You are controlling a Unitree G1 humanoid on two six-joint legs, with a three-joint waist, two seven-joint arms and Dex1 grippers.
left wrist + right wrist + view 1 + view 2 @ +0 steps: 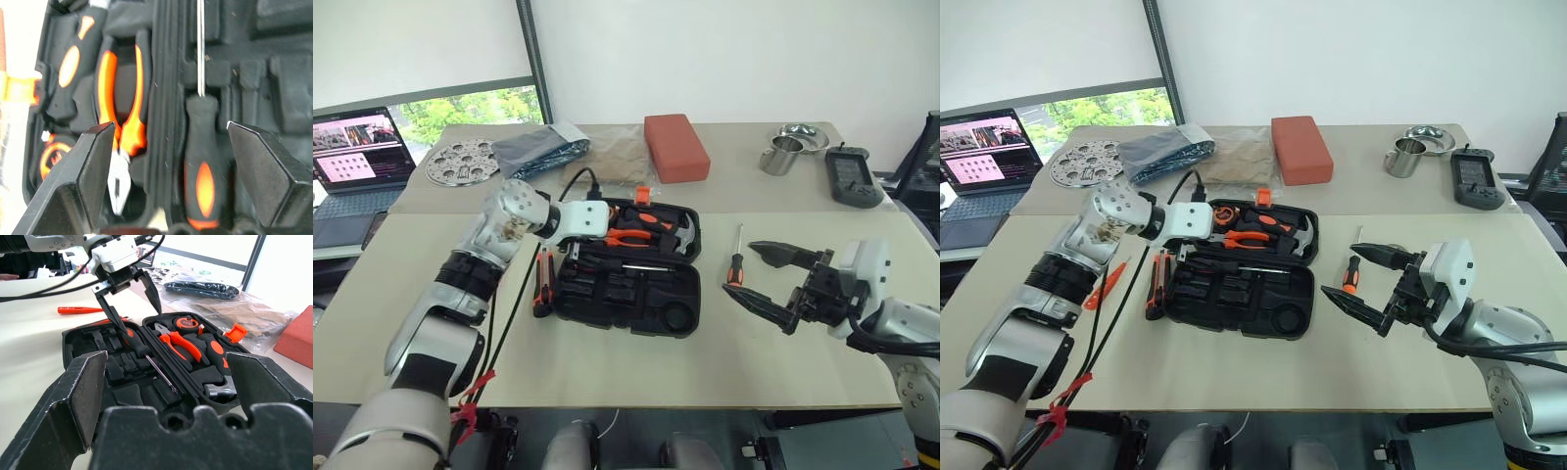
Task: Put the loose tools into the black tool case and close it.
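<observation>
case: black tool case (1239,269) lies open at the worktop (1234,372) centre; lid half at 12 holds pliers (1252,235), hammer (1301,238) & tape measure (186,323); orange latch (1264,196) at the far rim.
in case: one screwdriver (146,352) lies along the hinge line, black-and-orange handle twd 9.
left gripper (129,296): jaws wide apart, nothing in them – hangs just above that screwdriver's handle.
right gripper (1371,284): jaws spread wide, empty, at 3 of the case, apart from it.
loose tools: knife (1154,284) touching the case's 9 side; slim orange screwdriver (1105,284) farther out at 9; another screwdriver (1352,266) at 3, near the right gripper.
handling: screwdrivers look light, stiff, round-handled – likely to roll; pinch mid-handle, not the thin shaft. Knife flat & chunky, take across its body.
risk: light case may slide if pushed; lid prob needs a press near the latch.
</observation>
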